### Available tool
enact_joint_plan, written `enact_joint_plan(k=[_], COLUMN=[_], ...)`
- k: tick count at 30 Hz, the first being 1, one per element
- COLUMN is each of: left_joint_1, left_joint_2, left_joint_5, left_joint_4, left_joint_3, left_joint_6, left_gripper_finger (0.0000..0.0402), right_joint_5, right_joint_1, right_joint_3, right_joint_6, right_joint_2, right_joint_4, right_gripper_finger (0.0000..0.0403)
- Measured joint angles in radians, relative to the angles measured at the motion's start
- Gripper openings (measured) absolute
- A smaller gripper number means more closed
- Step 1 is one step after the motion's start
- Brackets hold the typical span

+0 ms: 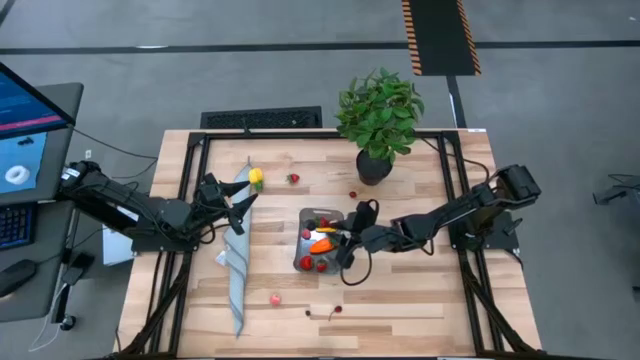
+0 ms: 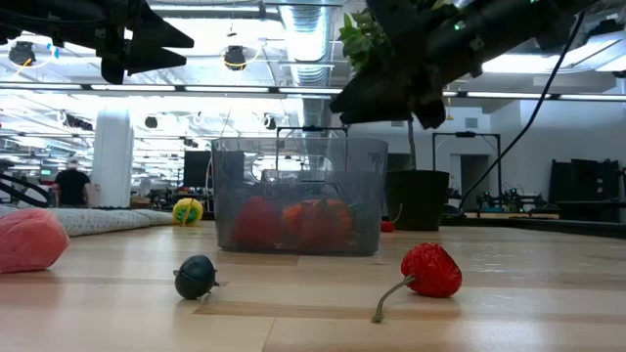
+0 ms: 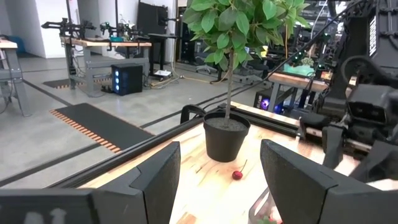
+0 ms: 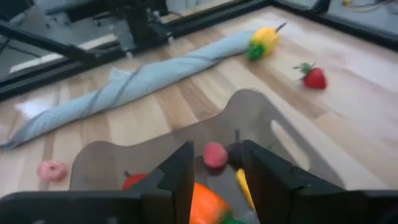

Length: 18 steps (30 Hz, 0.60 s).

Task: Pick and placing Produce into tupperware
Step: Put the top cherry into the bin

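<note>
The left gripper (image 1: 243, 203) is held with its fingers spread wide and empty above the grey cloth (image 1: 236, 262), with a yellow piece (image 1: 256, 177) at about one o'clock from it and the tupperware (image 1: 320, 240) well off at three o'clock. The right gripper (image 1: 352, 238) is poised directly over the tupperware's three o'clock rim, its fingers parted a little with nothing between them. The carrot (image 1: 321, 245) and red pieces inside are partly hidden by the fingers.
</note>
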Motion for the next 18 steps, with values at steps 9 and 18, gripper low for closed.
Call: enact_joint_plan(k=[9,18], left_joint_1=[0.0,0.0], left_joint_2=[0.0,0.0], left_joint_5=[0.0,0.0], left_joint_4=[-0.005,-0.005], left_joint_3=[0.0,0.0], left_joint_6=[0.0,0.0], left_gripper_finger=[0.0212,0.0212], right_joint_5=[0.245,0.355], right_joint_1=[0.025,0.017], right_joint_3=[-0.029,-0.119], right_joint_6=[0.037,0.228], right_joint_2=[-0.048,-0.046], right_joint_4=[-0.159,-0.237], right_gripper_finger=[0.0157,0.0157])
